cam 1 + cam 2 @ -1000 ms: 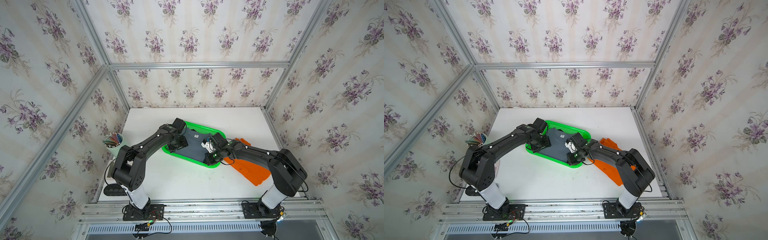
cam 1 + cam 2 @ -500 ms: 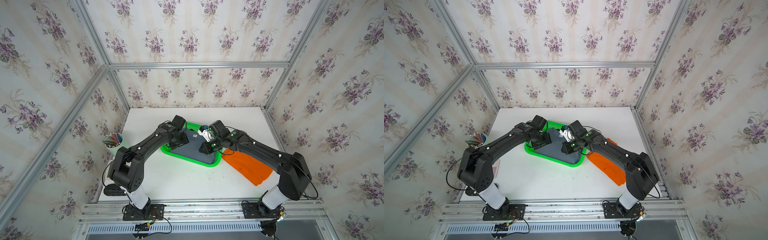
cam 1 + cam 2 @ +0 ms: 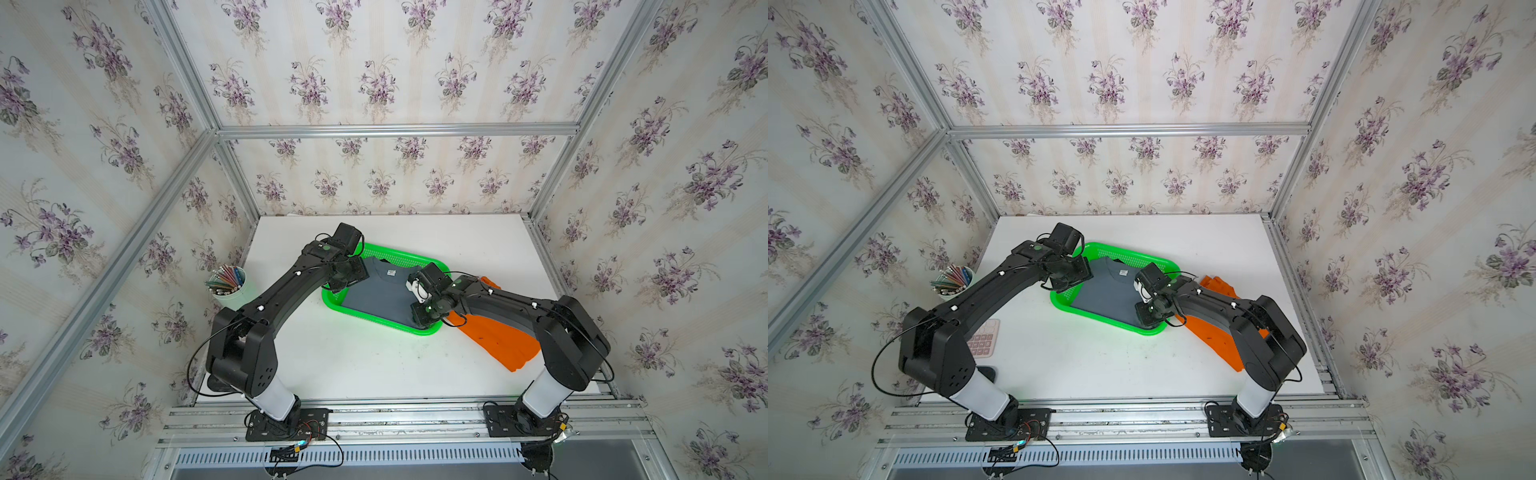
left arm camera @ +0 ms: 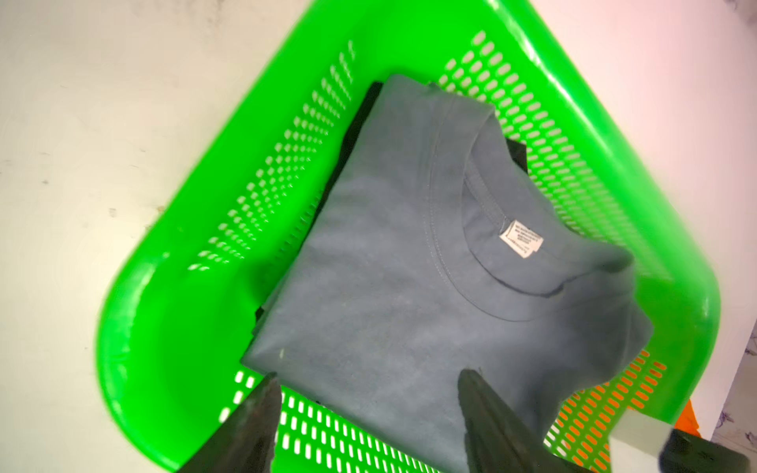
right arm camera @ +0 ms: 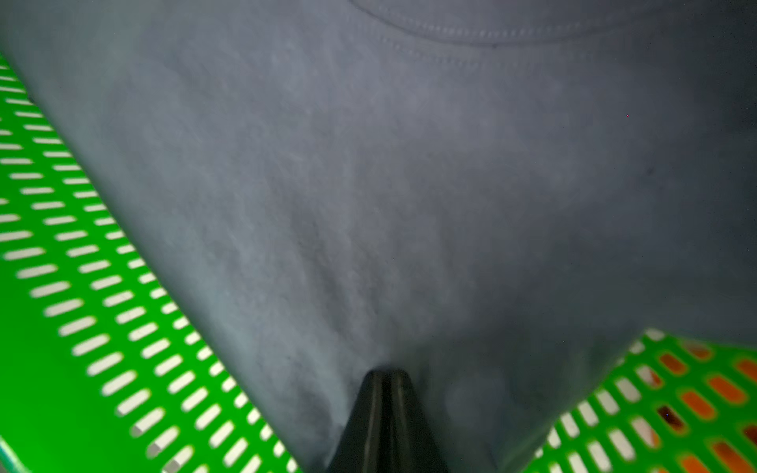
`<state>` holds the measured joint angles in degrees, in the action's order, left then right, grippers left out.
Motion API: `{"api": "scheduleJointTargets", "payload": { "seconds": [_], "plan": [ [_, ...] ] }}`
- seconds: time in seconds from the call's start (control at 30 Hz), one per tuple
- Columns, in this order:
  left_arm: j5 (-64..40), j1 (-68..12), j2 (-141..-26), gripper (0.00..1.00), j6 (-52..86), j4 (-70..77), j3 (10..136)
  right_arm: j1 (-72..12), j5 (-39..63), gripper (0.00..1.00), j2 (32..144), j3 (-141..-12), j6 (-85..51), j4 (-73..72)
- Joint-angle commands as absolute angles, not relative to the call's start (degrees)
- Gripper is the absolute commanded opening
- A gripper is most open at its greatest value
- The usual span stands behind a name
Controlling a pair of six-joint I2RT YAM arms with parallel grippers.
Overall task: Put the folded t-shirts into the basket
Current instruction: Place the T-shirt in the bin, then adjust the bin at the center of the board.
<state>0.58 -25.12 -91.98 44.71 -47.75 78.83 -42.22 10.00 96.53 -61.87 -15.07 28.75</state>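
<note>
Left wrist: soft grey-blue tee [image 4: 389, 307] in perforated plastic basket [image 4: 135, 327].

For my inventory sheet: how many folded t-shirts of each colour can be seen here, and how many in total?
Grey-blue t-shirt: 1, on top in the basket
Black t-shirt: 1, under the grey-blue one
Orange t-shirt: 1, on the table, beside the basket
Total: 3

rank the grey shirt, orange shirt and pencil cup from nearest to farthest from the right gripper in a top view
1. grey shirt: in the green basket, under the right gripper.
2. orange shirt: on the table beside the basket, robot's right.
3. pencil cup: far off at the table's left edge.
</note>
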Motion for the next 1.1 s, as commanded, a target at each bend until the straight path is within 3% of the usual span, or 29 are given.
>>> {"api": "scheduleJointTargets", "payload": {
  "seconds": [0.0,0.3,0.47,0.5,0.53,0.57,0.6,0.63,0.8,0.87,0.9,1.0,1.07],
  "plan": [
    [4.4,-24.1,-90.6,0.7,44.0,-50.3,79.3,-42.2,7.9,0.16,94.1,-64.2,-15.6,28.2],
    [15.9,-22.8,-85.5,0.7,41.1,-54.4,80.9,-38.4,-14.4,0.4,87.2,-72.6,-24.2,37.5],
    [16.3,-22.8,-82.4,0.7,36.9,-50.3,78.4,-37.6,-14.7,0.42,91.8,-74.3,-28.1,44.1],
    [13.7,-22.8,-81.9,0.7,33.4,-48.3,77.5,-37.5,-14.2,0.47,92.3,-73.8,-29.5,44.1],
    [10.8,-22.9,-81.6,0.7,29.9,-46.3,76.5,-37.4,-13.8,0.63,92.6,-72.9,-30.7,43.6],
    [8.3,-22.9,-80.6,0.7,27.5,-44.3,75.6,-37.4,-13.3,0.92,92.7,-72.2,-31.5,43.0],
    [5.5,-23.1,-79.3,0.7,25.5,-42.3,74.5,-37.4,-13.0,0.99,92.8,-71.6,-32.1,42.4],
    [2.9,-23.2,-78.5,0.71,23.6,-40.4,73.3,-37.4,-12.9,1.0,93.0,-71.2,-32.6,42.0],
    [0.3,-24.0,-75.7,0.71,20.2,-35.0,68.9,-37.0,-11.6,0.91,94.8,-70.5,-32.7,39.9],
    [0.6,-24.1,-75.0,0.71,20.4,-34.3,67.8,-36.5,-9.6,0.81,95.3,-69.9,-32.0,37.6],
    [0.9,-24.1,-74.8,0.71,20.7,-34.0,67.3,-36.0,-7.8,0.69,95.6,-69.6,-31.6,36.0],
    [1.8,-24.1,-74.7,0.71,21.1,-34.4,66.7,-35.6,-5.8,0.47,97.2,-70.1,-29.6,33.1],
    [2.7,-24.1,-74.6,0.71,21.1,-35.0,66.5,-35.5,-5.7,0.4,99.3,-71.7,-27.5,33.1]
  ]
}}
